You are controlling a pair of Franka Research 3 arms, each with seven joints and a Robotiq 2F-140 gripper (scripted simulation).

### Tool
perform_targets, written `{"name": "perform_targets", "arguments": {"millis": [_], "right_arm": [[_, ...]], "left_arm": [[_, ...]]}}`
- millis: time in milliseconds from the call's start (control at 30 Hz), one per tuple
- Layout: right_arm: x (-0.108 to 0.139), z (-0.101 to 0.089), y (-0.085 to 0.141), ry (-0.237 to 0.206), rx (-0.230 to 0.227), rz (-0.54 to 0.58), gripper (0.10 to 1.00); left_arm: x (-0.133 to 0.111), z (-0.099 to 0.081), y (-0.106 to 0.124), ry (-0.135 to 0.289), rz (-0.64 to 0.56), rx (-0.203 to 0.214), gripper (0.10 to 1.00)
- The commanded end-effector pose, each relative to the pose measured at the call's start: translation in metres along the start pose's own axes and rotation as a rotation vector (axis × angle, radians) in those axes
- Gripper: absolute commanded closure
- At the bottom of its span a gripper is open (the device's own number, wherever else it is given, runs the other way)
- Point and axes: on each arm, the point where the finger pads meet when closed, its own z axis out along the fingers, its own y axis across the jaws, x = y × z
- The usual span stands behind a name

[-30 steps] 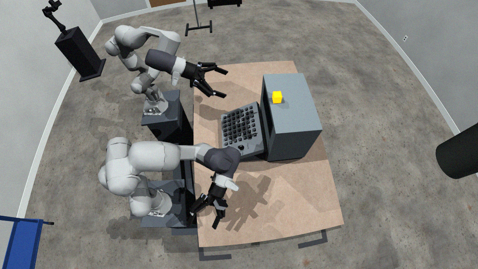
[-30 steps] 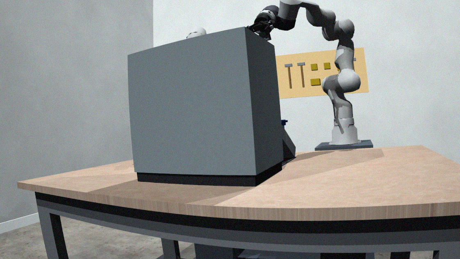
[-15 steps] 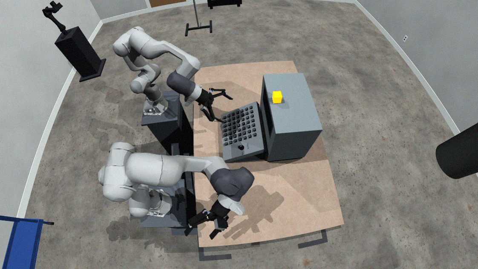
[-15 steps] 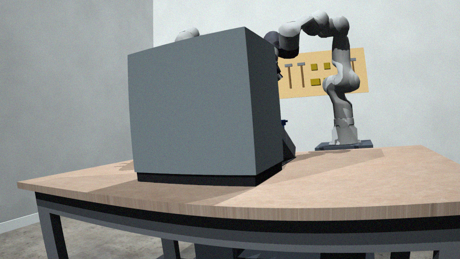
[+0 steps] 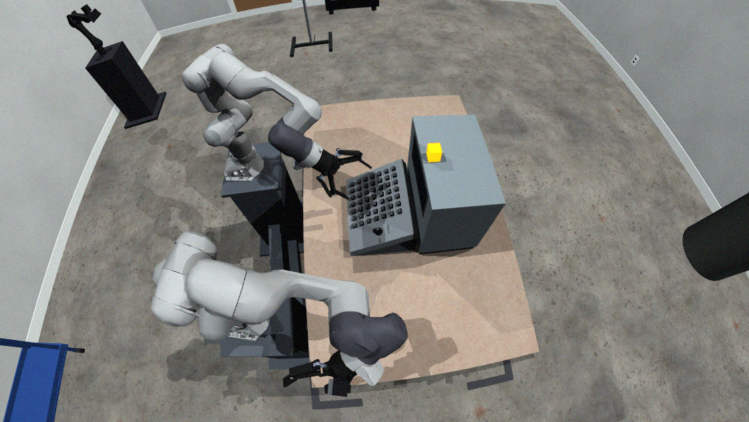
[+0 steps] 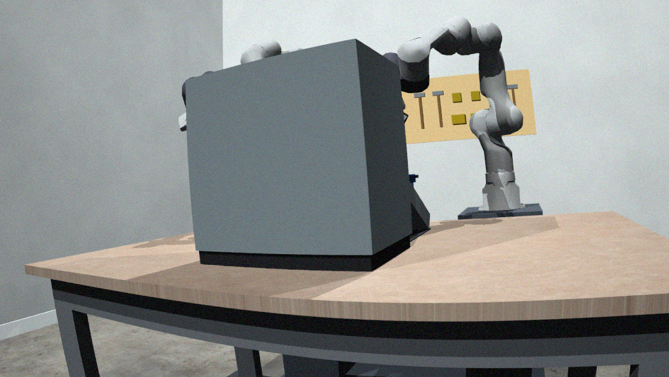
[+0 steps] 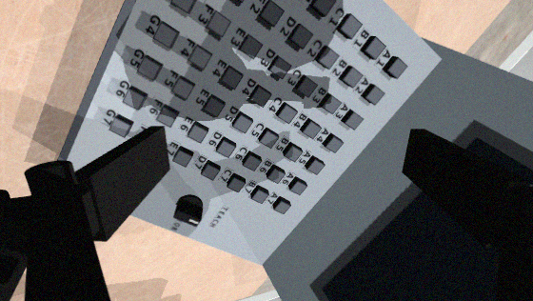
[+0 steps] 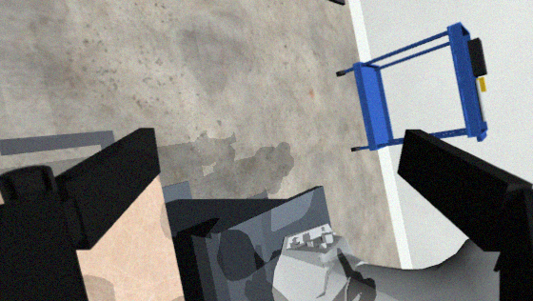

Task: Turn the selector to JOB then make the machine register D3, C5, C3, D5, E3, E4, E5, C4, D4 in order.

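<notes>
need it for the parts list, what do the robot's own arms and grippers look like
Both arms are pale grey with rounded joints and a dark grey section near the wrist; the left gripper and right gripper are black, with blocky fingertips.

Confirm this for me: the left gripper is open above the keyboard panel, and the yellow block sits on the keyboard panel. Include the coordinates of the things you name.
The yellow block (image 5: pixel 434 152) is misplaced: the top view shows it on top of the big grey cabinet (image 5: pixel 460 177) (image 6: pixel 281 158). The rest stands: the left gripper (image 5: pixel 358 180) (image 7: pixel 286 150) is open above the keyboard panel (image 5: pixel 366 244) (image 7: pixel 247 238).
</notes>
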Motion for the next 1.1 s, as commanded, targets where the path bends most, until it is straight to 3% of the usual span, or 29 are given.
{"name": "perform_targets", "arguments": {"millis": [0,67,133,167,633,700,767,1067], "right_arm": [[0.009,0.006,-0.001,-0.084,0.026,-0.046,0.098],[0.018,0.010,0.000,-0.126,0.038,-0.032,0.098],[0.018,0.010,0.000,-0.126,0.038,-0.032,0.098],[0.028,0.016,0.002,-0.177,0.055,-0.014,0.098],[0.102,0.054,0.027,-0.446,0.187,0.129,0.098],[0.102,0.054,0.027,-0.446,0.187,0.129,0.098],[0.121,0.065,0.037,-0.498,0.226,0.170,0.098],[0.168,0.093,0.067,-0.599,0.323,0.279,0.098]], "left_arm": [[-0.002,0.000,0.000,0.027,0.267,0.077,0.098],[-0.002,0.000,0.000,0.029,0.309,0.084,0.098],[-0.002,0.000,0.000,0.029,0.309,0.084,0.098],[-0.002,0.000,0.000,0.032,0.367,0.096,0.098],[-0.002,0.000,0.000,0.060,0.592,0.171,0.098],[-0.002,0.000,0.000,0.060,0.592,0.171,0.098],[-0.002,0.000,0.000,0.060,0.592,0.171,0.098],[-0.002,0.000,0.000,0.060,0.592,0.171,0.098]]}}
